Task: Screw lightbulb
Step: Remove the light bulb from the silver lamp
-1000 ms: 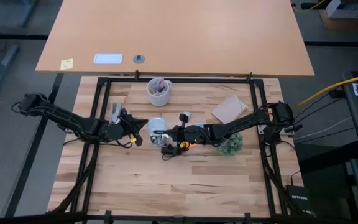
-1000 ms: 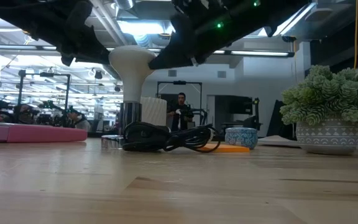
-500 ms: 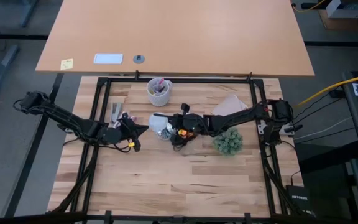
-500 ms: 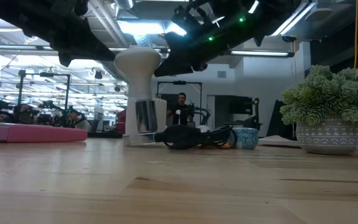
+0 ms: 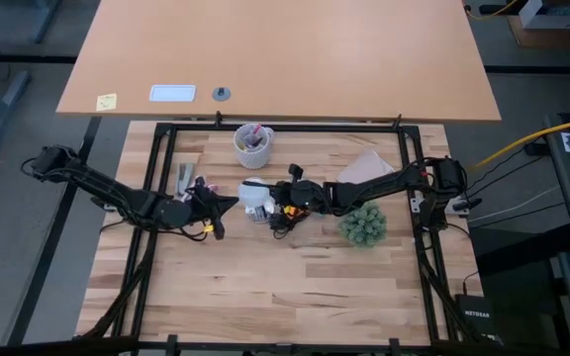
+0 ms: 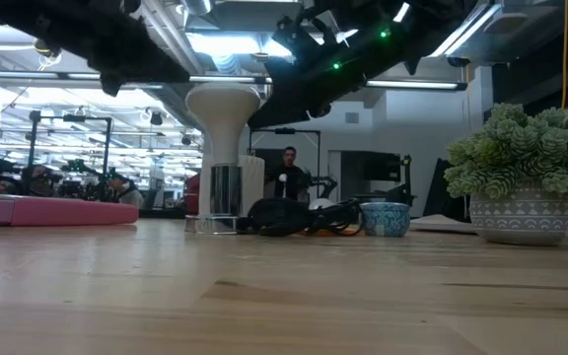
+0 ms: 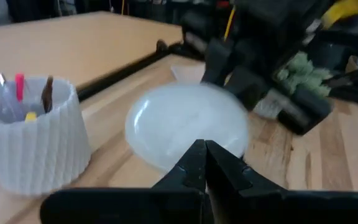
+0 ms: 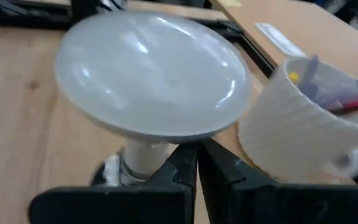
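The lightbulb [image 5: 252, 190] stands upright near the middle of the tabletop [image 5: 305, 287], dome on top and its narrow neck running straight down into the shiny socket [image 6: 224, 189], so its long axis is vertical. It sits between the two arms: the right gripper [image 5: 273, 205], fingers pressed together, is just beside the neck, apparently closest; the left gripper [image 5: 228, 204], also pinched together and holding nothing, points at it from the other side, slightly farther off. I'd say any twisting has to turn around that upright axis.
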